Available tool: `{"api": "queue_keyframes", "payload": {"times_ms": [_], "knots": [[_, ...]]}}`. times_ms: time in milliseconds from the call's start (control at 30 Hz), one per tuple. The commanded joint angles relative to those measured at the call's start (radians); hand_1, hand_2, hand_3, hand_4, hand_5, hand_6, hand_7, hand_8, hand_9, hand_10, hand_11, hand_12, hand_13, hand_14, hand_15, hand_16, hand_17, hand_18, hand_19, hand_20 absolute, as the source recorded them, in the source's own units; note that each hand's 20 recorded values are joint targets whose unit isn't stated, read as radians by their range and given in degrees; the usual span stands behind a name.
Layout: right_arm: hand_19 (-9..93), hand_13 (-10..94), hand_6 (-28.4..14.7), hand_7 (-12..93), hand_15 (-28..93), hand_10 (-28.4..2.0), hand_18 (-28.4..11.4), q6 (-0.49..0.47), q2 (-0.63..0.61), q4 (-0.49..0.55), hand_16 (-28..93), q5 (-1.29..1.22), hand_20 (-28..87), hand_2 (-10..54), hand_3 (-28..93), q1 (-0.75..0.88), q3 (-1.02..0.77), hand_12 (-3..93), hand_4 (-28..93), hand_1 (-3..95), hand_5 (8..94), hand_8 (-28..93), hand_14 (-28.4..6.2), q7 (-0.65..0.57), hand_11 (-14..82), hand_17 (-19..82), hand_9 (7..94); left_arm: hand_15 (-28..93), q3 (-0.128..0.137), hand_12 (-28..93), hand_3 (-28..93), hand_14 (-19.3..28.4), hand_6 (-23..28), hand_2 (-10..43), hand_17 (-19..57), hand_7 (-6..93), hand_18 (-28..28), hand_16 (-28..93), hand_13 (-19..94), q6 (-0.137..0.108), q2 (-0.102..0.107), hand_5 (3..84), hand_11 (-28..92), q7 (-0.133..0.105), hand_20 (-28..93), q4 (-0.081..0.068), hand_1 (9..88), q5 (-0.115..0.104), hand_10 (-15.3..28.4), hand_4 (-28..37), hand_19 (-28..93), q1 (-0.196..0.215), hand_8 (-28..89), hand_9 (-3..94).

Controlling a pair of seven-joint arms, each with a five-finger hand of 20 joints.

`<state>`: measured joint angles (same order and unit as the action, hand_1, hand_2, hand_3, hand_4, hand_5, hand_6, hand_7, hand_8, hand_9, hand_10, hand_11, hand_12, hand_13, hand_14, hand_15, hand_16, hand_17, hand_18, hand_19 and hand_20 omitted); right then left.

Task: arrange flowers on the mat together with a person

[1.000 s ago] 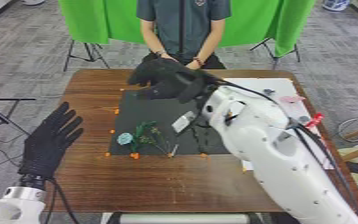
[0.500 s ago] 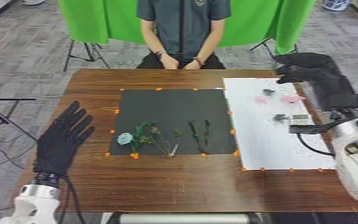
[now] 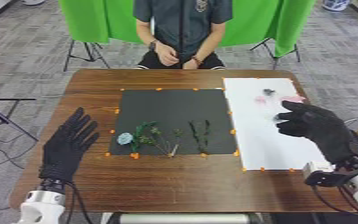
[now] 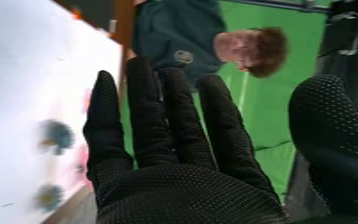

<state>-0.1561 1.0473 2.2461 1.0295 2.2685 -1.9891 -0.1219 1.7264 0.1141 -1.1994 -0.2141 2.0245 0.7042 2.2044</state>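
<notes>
Over the right side of the counter (image 3: 149, 185), above the white sheet (image 3: 264, 145), I have the right robot hand (image 3: 313, 127), with its fingers pointing toward the far left. From the right wrist view I can tell that the right robot hand (image 4: 193, 195) has its fingers straight and its thumb well apart from them, with nothing between. My left robot hand (image 3: 64, 147) is at the left of the counter, to the left of the dark mat (image 3: 171, 107), fingers straight and spread, likewise holding nothing.

The flowers I'm working with are in two places. Toward the near left corner of the dark mat I see a pale blue flower (image 3: 125, 138), with leafy green sprigs (image 3: 141, 132) just beside it on the right. Thin stems (image 3: 165, 146) reach to the mat's near edge, and farther right two dark green stems (image 3: 199, 135) lie side by side, running near to far. On the white sheet, a small dark flower (image 3: 269, 92) sits toward the far end, with pink flowers (image 3: 261, 100) nearer and to its right. A grey-green piece (image 3: 277, 119) is partly hidden by the fingertips of my right robot hand. Orange bits (image 3: 135, 156) dot the edges of both the mat and the sheet.
</notes>
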Motion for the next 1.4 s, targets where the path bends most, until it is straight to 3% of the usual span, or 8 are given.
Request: {"api": "queue_keyframes", "payload": {"times_ms": [33, 267, 400, 567, 633, 1067, 1200, 1400], "knots": [[50, 34, -6.2, 14, 36, -16.3, -23.1, 0.058, 0.040, 0.004, 21, 0.001, 31, 6.8, 87, -0.010, 0.022, 23.5, -22, 16.4, 40.4, -9, -14.7, 0.034, 15.7, 9, 41.2, 14, 0.002, 15, 70, 12.4, 3.3, -3.6, -12.0, 12.7, 20.4, 5, 18, 0.021, -0.010, 28.9, 14, 0.004, 9, 0.001, 24.8, 0.007, 10.1, -28.3, 38, -0.002, -7, 20.7], [50, 34, -6.2, 15, 36, -16.2, -23.0, 0.037, 0.055, 0.012, 21, -0.002, 31, 5.0, 88, 0.010, 0.016, 23.6, -22, 17.6, 40.1, -9, -14.6, 0.012, 16.2, 9, 40.9, 14, -0.004, 15, 71, 12.6, 3.3, -3.6, -11.9, 12.7, 20.3, 5, 18, 0.026, -0.032, 29.0, 15, 0.041, 9, 0.002, 24.7, 0.006, 10.4, -28.3, 38, 0.027, -7, 21.3], [50, 34, -6.2, 15, 36, -16.1, -23.0, 0.036, 0.065, 0.012, 22, -0.006, 31, 4.8, 88, -0.006, 0.037, 23.7, -22, 17.8, 40.4, -9, -14.6, 0.030, 16.6, 9, 41.1, 14, 0.002, 15, 70, 12.6, 3.3, -3.6, -11.8, 12.6, 20.4, 5, 18, 0.030, -0.017, 29.0, 15, 0.012, 9, 0.005, 24.9, 0.019, 10.4, -28.2, 38, 0.013, -7, 21.4], [50, 35, -6.1, 15, 37, -16.1, -22.9, 0.039, 0.056, 0.007, 21, -0.005, 31, 4.2, 88, -0.009, 0.044, 23.5, -22, 18.5, 40.4, -9, -14.5, 0.024, 16.9, 9, 41.3, 14, 0.008, 15, 71, 12.6, 3.3, -3.6, -11.9, 12.6, 20.4, 5, 18, 0.049, -0.037, 29.0, 15, 0.039, 9, 0.008, 24.8, 0.017, 10.4, -28.3, 38, 0.028, -7, 21.5], [50, 35, -6.1, 15, 37, -16.1, -22.9, 0.020, 0.054, 0.002, 21, -0.018, 31, 4.2, 88, -0.027, 0.053, 23.5, -22, 18.5, 40.5, -9, -14.5, 0.013, 17.0, 9, 41.4, 14, 0.010, 15, 71, 12.6, 3.3, -3.6, -11.9, 12.5, 20.4, 5, 19, 0.020, -0.038, 29.0, 15, 0.016, 9, 0.020, 24.8, 0.012, 10.4, -28.2, 38, 0.058, -7, 21.5], [51, 35, -6.1, 16, 38, -16.1, -22.8, 0.031, 0.056, 0.016, 21, -0.018, 31, 4.2, 88, -0.001, 0.028, 23.3, -23, 18.6, 40.6, -10, -14.6, -0.015, 17.0, 10, 41.4, 14, -0.002, 15, 70, 12.7, 3.2, -4.2, -11.9, 12.6, 20.4, 5, 19, 0.023, -0.050, 28.8, 14, 0.028, 9, 0.009, 25.9, 0.017, 10.4, -28.0, 38, 0.036, -7, 21.3], [51, 36, -6.1, 16, 38, -16.1, -22.9, 0.029, 0.057, 0.006, 21, -0.015, 31, 4.4, 88, -0.045, 0.053, 23.3, -23, 18.5, 40.7, -10, -14.6, -0.005, 17.1, 10, 41.4, 14, -0.001, 15, 70, 12.6, 3.3, -4.4, -11.9, 12.7, 20.4, 5, 19, -0.007, -0.013, 28.9, 14, 0.002, 9, 0.013, 25.6, 0.001, 10.4, -27.9, 38, 0.023, -7, 21.5], [51, 36, -6.3, 15, 38, -16.0, -22.8, 0.028, 0.059, 0.013, 21, -0.003, 31, 4.7, 88, -0.030, 0.055, 23.4, -23, 18.4, 40.4, -10, -14.6, 0.001, 16.8, 10, 40.8, 14, 0.021, 15, 70, 12.6, 3.4, -4.2, -11.8, 12.7, 20.4, 5, 19, 0.012, -0.010, 29.1, 14, 0.036, 9, 0.016, 25.4, -0.005, 10.4, -28.1, 38, 0.050, -7, 21.7]]}}
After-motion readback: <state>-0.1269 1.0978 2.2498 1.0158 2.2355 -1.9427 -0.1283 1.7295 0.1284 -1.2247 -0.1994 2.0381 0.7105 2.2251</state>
